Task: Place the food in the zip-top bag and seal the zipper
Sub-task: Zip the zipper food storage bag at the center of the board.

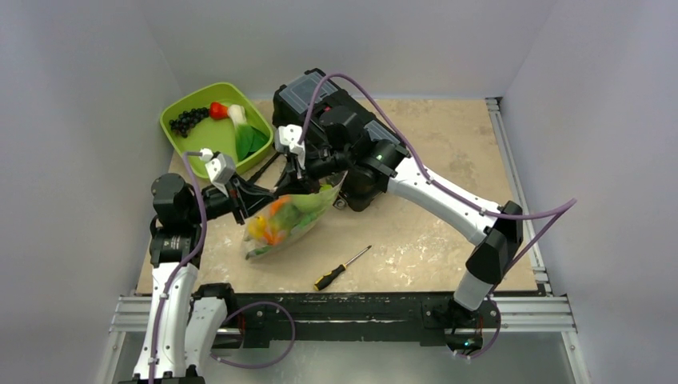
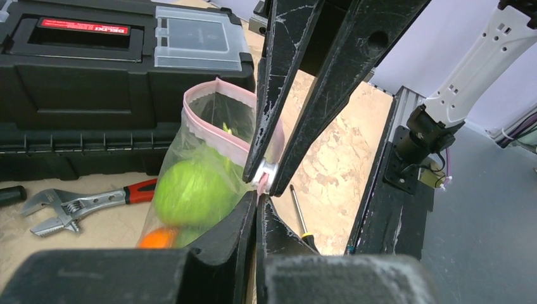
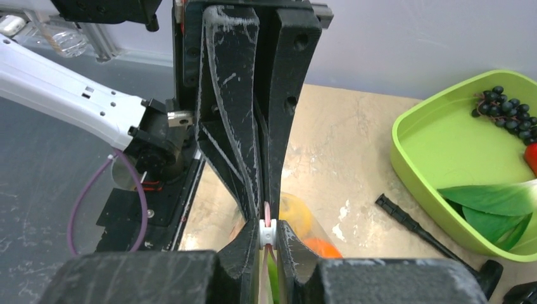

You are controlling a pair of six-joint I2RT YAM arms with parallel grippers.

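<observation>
The clear zip-top bag (image 1: 289, 222) hangs between my two grippers just above the table. It holds a green apple (image 2: 190, 190), an orange (image 2: 158, 238) and a yellow fruit (image 3: 295, 213). Its mouth (image 2: 218, 85) gapes open on the toolbox side, edged by the pink zipper strip (image 2: 204, 93). My left gripper (image 1: 274, 197) is shut on the end of the pink strip (image 2: 262, 187). My right gripper (image 1: 301, 178) is shut on the white zipper slider (image 3: 267, 232), its tips right against the left tips. Grapes (image 1: 189, 120), a red piece (image 1: 217, 110) and a leek (image 1: 242, 130) lie in the tray.
The lime-green tray (image 1: 177, 107) stands at the back left. A black toolbox (image 1: 308, 88) stands behind the bag. A wrench (image 2: 63, 206) lies in front of the toolbox. A screwdriver (image 1: 342, 267) lies near the front edge.
</observation>
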